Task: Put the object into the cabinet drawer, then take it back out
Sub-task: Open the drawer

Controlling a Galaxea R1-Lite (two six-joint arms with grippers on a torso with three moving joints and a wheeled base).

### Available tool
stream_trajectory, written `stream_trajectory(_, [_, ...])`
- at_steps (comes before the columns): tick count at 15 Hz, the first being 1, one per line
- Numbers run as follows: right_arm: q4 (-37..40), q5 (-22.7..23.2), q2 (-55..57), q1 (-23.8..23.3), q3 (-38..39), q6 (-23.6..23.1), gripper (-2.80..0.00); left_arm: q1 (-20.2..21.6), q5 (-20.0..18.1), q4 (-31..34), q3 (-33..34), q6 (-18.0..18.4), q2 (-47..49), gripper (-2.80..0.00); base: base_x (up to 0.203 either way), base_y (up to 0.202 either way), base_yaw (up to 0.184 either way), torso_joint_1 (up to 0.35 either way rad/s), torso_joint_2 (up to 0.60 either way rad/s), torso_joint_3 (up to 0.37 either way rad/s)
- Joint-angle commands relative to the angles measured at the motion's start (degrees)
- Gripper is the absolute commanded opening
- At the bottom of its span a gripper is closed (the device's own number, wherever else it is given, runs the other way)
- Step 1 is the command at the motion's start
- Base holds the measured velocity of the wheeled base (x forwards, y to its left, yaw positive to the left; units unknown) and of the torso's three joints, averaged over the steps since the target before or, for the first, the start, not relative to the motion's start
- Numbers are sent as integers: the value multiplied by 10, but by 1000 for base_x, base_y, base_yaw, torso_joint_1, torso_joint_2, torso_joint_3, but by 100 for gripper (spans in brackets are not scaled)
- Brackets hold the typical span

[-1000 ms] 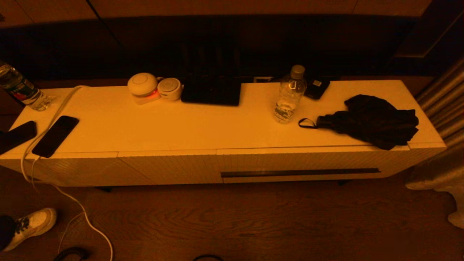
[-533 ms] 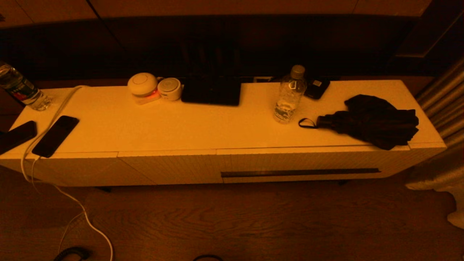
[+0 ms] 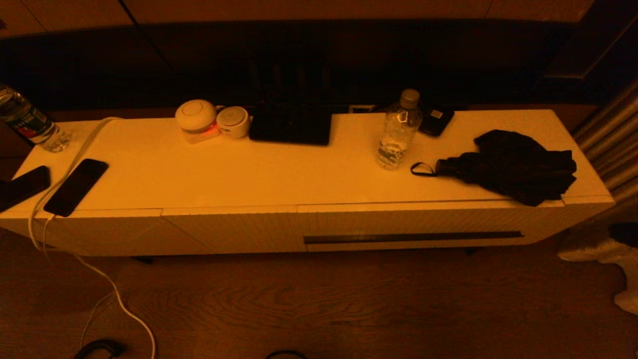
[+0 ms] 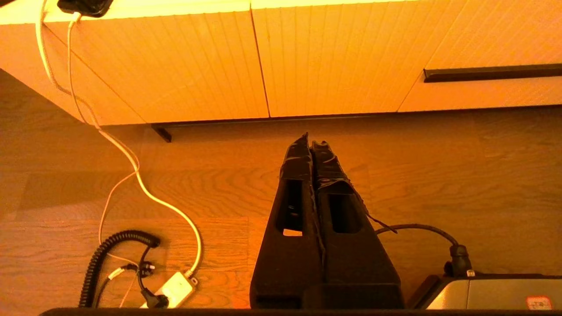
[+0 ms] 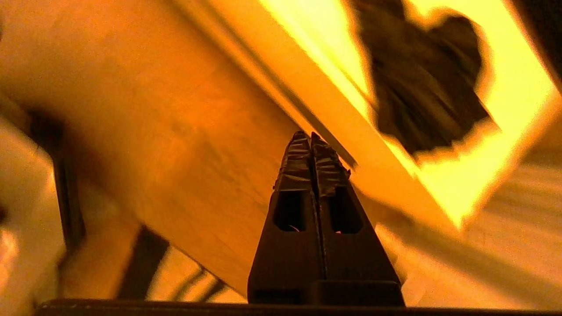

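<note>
The cabinet (image 3: 279, 174) is a long low white sideboard. Its drawer (image 3: 413, 222) is closed, and the dark slot handle (image 3: 413, 238) runs along its ribbed front. On the top at the right lie a folded black umbrella (image 3: 513, 167) and a clear water bottle (image 3: 397, 130). My left gripper (image 4: 311, 141) is shut and empty over the wooden floor in front of the slotless panels, with the slot handle (image 4: 491, 72) off to one side. My right gripper (image 5: 310, 136) is shut and empty near the cabinet's right end, below the umbrella (image 5: 421, 74).
Two dark phones (image 3: 77, 185) and a white cable (image 3: 99, 279) lie at the cabinet's left end, beside another bottle (image 3: 30, 122). Round white devices (image 3: 197, 117) and a dark flat slab (image 3: 290, 124) sit at the back. A power strip (image 4: 173, 289) lies on the floor.
A white shoe at the lower left has left the view. A dark shape has appeared at the right edge beside the cabinet's end. The drawer and the objects have not moved.
</note>
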Motion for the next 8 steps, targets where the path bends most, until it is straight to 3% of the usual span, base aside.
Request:
stream_trajectory(1, [0,-17,89,59,-10,-20,-280,0,0,0,0,0,0,-280,0,0,0,0,0,0])
stream_trajectory(4, [0,-58,187,126,-36,-45,-280,0,0,0,0,0,0,-280,0,0,0,0,0,0])
stream_trajectory(8, [-21,-69,314,141,-51,-116,-280,0,0,0,0,0,0,-280,0,0,0,0,0,0])
